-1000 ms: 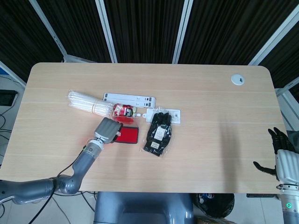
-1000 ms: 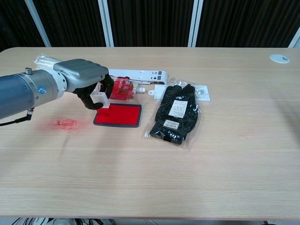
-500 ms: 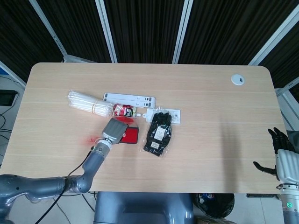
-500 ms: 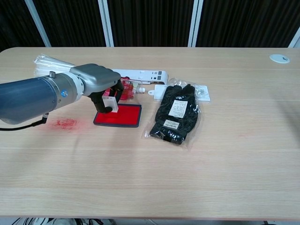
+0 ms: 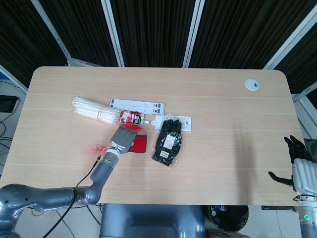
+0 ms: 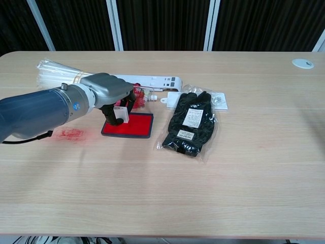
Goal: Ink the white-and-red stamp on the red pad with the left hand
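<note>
The white-and-red stamp (image 6: pixel 121 113), gripped in the left hand (image 6: pixel 109 91), is being lowered further onto the red pad (image 6: pixel 133 125). Contact is being made, so inking is likely underway.

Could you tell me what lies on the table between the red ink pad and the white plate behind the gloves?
The bagged black gloves lie between red ink pad and white plate, clearest in the chest view.

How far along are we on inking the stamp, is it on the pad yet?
Done: the left hand grips the white-and-red stamp and has it over the red pad. In hand: the stamp's base sits at the pad's left part, apparently touching, though contact isn't certain. Left: press firmly and lift off. The right hand hangs open off the table's edge.
</note>
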